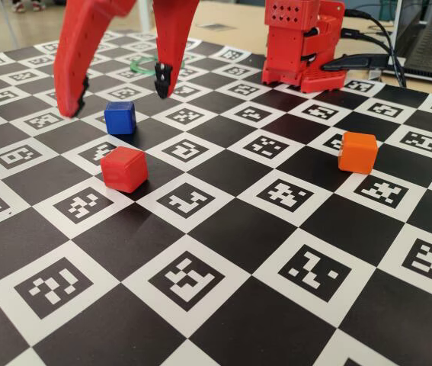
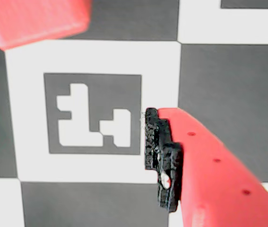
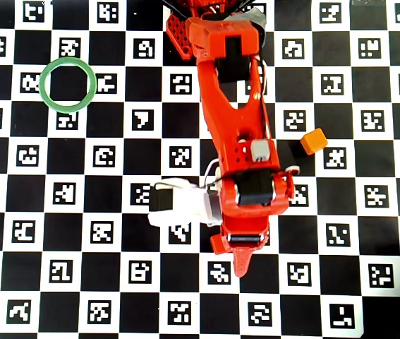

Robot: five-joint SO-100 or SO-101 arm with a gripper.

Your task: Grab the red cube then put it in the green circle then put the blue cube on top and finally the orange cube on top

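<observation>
The gripper (image 1: 120, 91) hung wide open and empty over the checkered marker board (image 1: 223, 252), one fingertip (image 1: 162, 78) on each side of the blue cube (image 1: 120, 117), which sat just below and between them without contact. The red cube (image 1: 124, 168) lay just in front of the gripper, nearer the fixed camera. The orange cube (image 1: 357, 152) stood well off to its right. The green circle (image 3: 68, 84) lay behind the gripper, empty.
</observation>
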